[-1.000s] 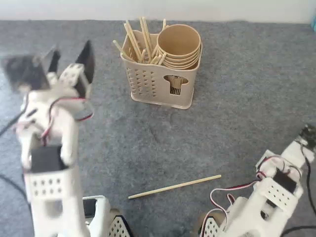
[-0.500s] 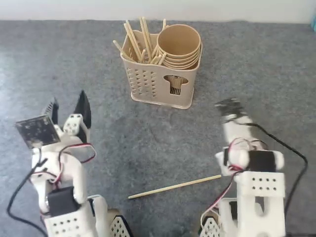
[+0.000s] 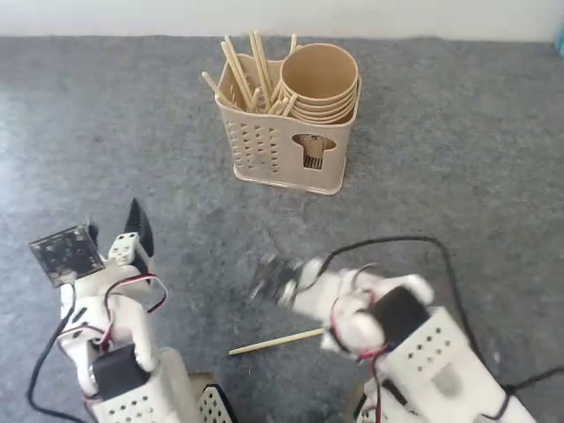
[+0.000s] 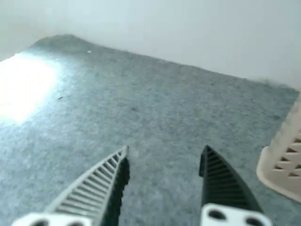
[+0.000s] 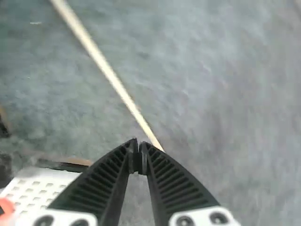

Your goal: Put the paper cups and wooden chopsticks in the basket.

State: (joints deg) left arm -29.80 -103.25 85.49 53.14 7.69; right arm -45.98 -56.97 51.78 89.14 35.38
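Ok, right hand (image 5: 138, 153): fingers pressed together, nothing between them. It hangs low over the counter (image 3: 458, 176), and the loose chopstick (image 5: 103, 70) lies flat on the felt past its tips, not gripped. High view puts this hand (image 3: 269, 280) just above that chopstick (image 3: 278, 340), near the front edge between the two arm bases.

Left hand (image 4: 164, 162): fingers spread wide, empty, clear of the surface, on the front left (image 3: 113, 227), well apart from everything else. A corner of the basket (image 4: 284, 160) shows off to one side of it.

Basket (image 3: 286, 145) stands upright at the back middle, with two compartments. Left-arm side holds a bundle of chopsticks (image 3: 247, 75) standing on end and leaning outward. The other side holds nested cups (image 3: 319, 75), mouths up.

Surface is grey felt over the whole counter; pale wall (image 3: 282, 16) along the back.

Count: 1 basket, 1 chopstick outside it, roughly eight inside (overlapping, can't be exact), about five cup rims in the stack.
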